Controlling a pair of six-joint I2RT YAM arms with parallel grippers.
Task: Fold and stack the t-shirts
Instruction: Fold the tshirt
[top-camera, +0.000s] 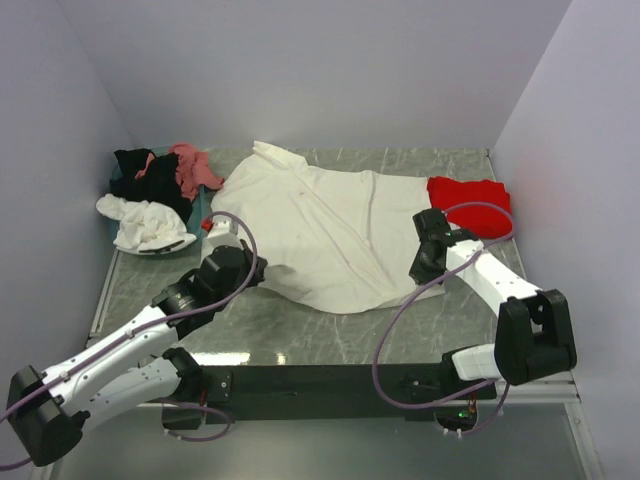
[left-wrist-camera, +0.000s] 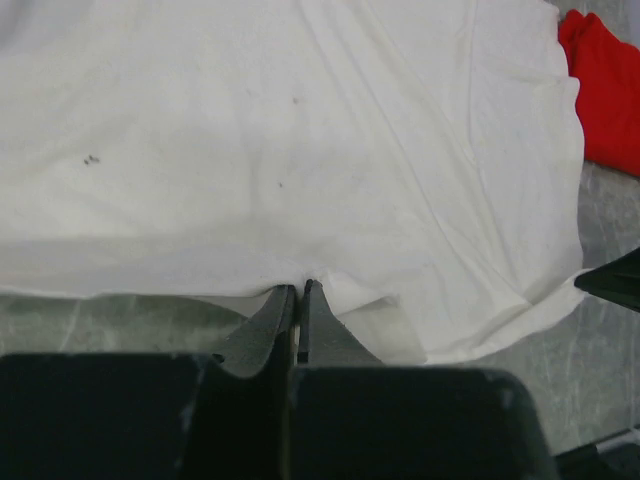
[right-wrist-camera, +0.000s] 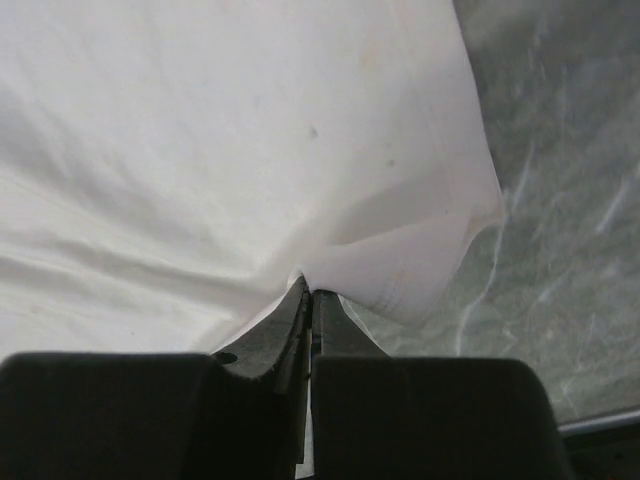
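- A cream t-shirt (top-camera: 330, 225) lies spread flat over a marbled green table (top-camera: 300, 335), collar toward the left and hem toward the right; a few small dark specks mark its cloth.
- The left gripper (left-wrist-camera: 298, 290) sits at the cream t-shirt's near left edge; its jaws are pressed together and pinch the near edge at the shoulder end, which lifts slightly at the tips.
- The right gripper (right-wrist-camera: 308, 288) sits at the cream t-shirt's near right corner; its jaws are likewise clamped on the cloth, which puckers there, with a loose flap just to the right of the pinch.
- A red t-shirt (top-camera: 470, 203), folded, lies just beside the cream t-shirt's right side.
- A black t-shirt (top-camera: 140, 175), a pink t-shirt (top-camera: 190, 165) and a white t-shirt (top-camera: 145, 225) lie heaped left of the cream t-shirt; the pink one lies nearest its shoulder.
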